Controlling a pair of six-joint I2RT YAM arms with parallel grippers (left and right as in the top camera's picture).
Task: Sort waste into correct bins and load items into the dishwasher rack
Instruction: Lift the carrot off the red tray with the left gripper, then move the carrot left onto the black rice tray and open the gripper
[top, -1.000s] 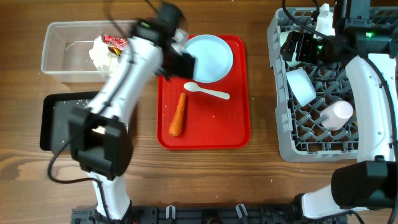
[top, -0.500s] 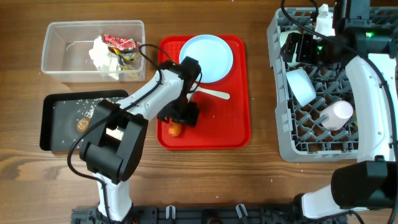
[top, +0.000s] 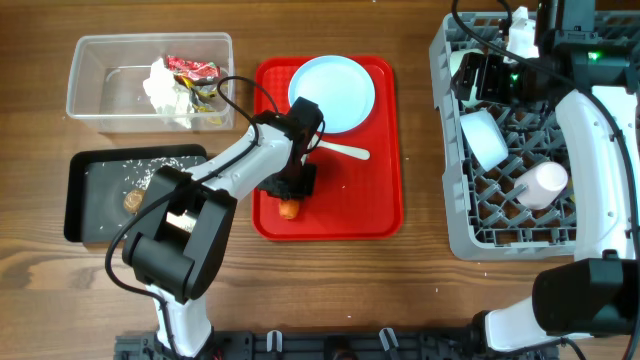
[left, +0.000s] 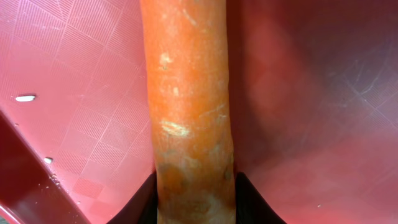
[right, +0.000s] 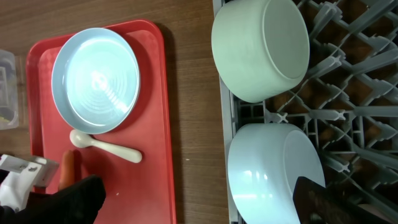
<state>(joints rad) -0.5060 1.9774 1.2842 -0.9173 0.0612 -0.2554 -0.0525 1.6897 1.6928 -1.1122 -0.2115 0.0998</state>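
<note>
The wooden table (top: 420, 290) carried everything I could see. On its right side sat the large grey plastic lattice rack (top: 450, 235), with one light green and one light blue bowl (right: 261, 46) (right: 273, 168) lying on their sides among the pegs. The right gripper (right: 199, 186) hung above that rack, its fingers (right: 314, 199) spread wide with nothing between them. The flat red plastic tray (top: 370, 200) lay in the middle of the table. To its left were the clear rectangular plastic tub (top: 100, 110), holding a crumpled white tissue (top: 165, 90) and a red snack wrapper (top: 190, 68), and the shallow black rectangular tray (top: 95, 215), holding scattered white rice grains (top: 150, 170) and a small brown lump (top: 132, 201). The light blue round plate (top: 340, 90) rested on the far end of the red tray, with the white plastic spoon (top: 345, 151) just beside its rim. The orange carrot (left: 189, 112) lay on the red tray, and the left gripper (top: 293, 183) was down over it. In the left wrist view its fingers (left: 146, 199) pressed against both sides of the carrot, closed around it.
</note>
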